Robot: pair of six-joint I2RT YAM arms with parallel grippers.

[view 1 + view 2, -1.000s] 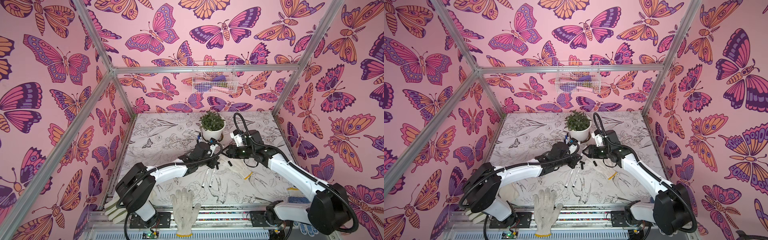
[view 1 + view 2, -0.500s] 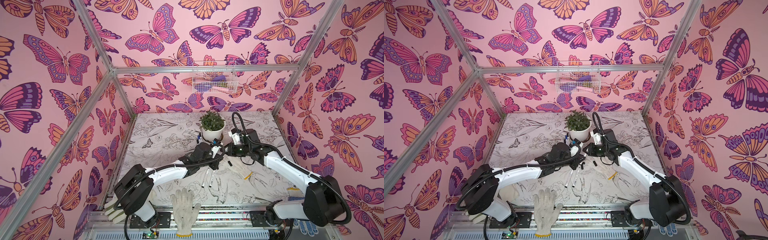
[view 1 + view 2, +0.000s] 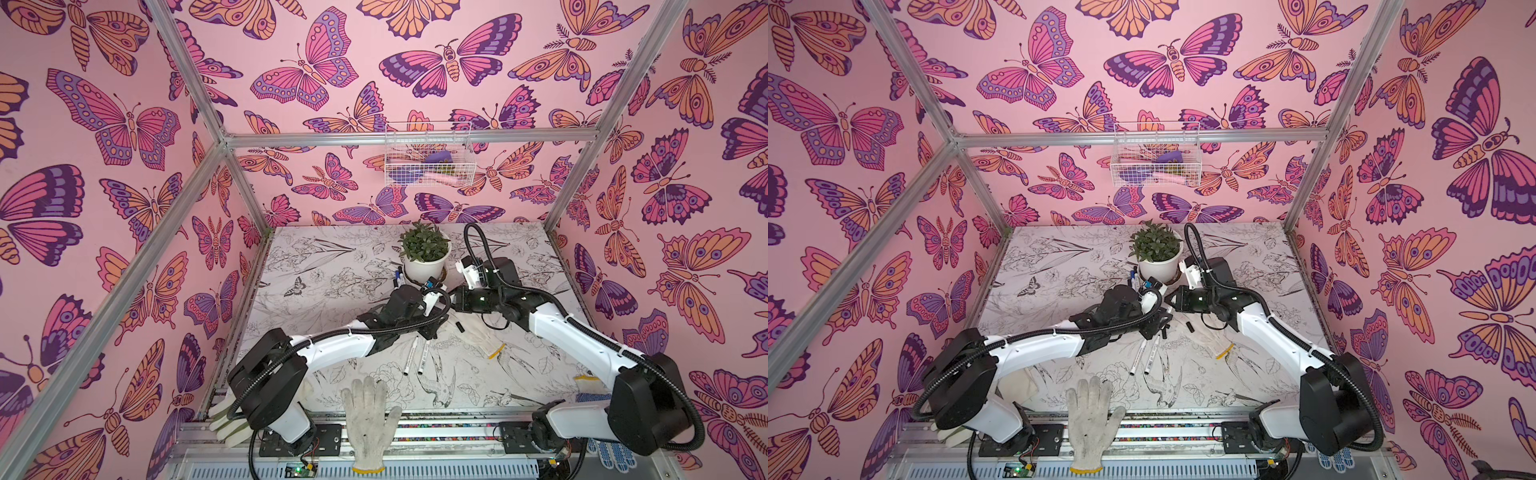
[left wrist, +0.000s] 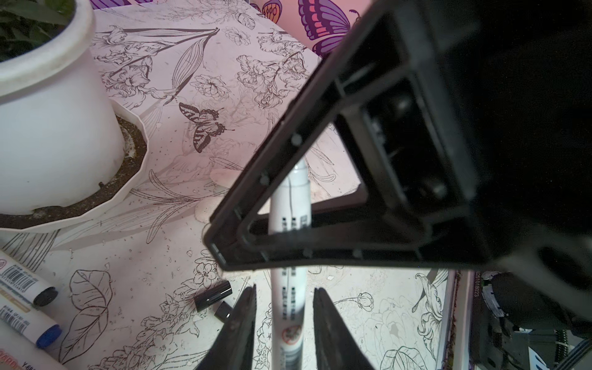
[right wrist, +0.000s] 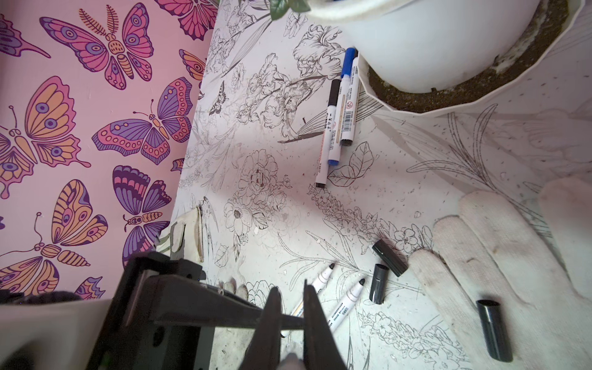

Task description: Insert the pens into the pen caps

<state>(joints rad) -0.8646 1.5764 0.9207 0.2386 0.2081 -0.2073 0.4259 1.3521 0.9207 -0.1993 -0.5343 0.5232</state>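
Pen (image 4: 290, 205) held above the table (image 3: 332, 266) at 5 o'clock of the plant pot (image 3: 426, 266), my right gripper (image 5: 291, 286) clenched on it, my left gripper (image 4: 284, 288) released, fingers (image 4: 243, 320) flanking the barrel without touching; two uncapped pens (image 3: 411, 355) lie at its 6 o'clock

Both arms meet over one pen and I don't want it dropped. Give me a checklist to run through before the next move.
1. Right end effector shut on the raised pen: ok, as far as it shows.
2. Left end effector off that pen, gaps on both sides: ok.
3. Pen's nib end bare: cannot tell, hidden behind a right finger.
4. Loose black cap lying free on the table: ok.
5. Plant pot apart from both end effectors: ok.
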